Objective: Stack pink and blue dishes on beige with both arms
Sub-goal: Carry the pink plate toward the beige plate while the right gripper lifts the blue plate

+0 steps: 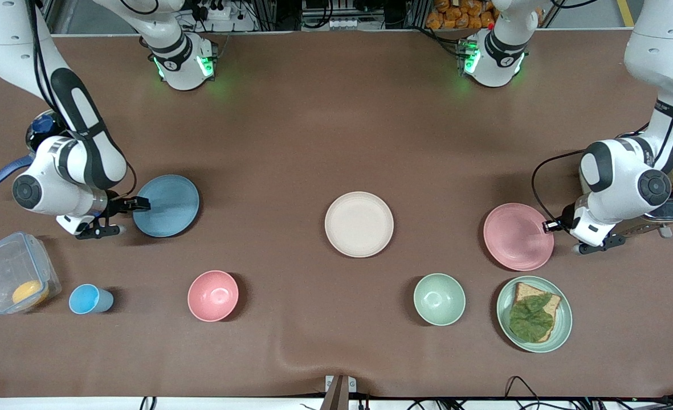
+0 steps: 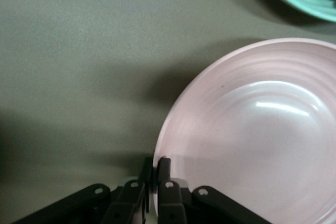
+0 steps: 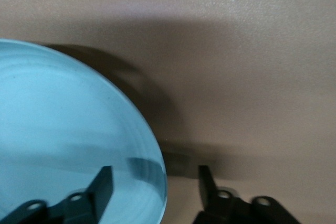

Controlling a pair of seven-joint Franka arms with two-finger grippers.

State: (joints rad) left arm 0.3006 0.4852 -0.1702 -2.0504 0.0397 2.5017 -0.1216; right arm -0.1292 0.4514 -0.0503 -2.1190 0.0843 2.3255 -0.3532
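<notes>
The right end effector straddles the rim of the blue plate, one finger over the dish and one outside, jaws not yet touching it. The beige plate sits mid-surface, well apart from both. The left end effector is pinched on the rim of the pink plate, which lies toward the left arm's end from the beige plate. Risk: a shallow rim grip may let either plate tilt or slip when lifted.
</notes>
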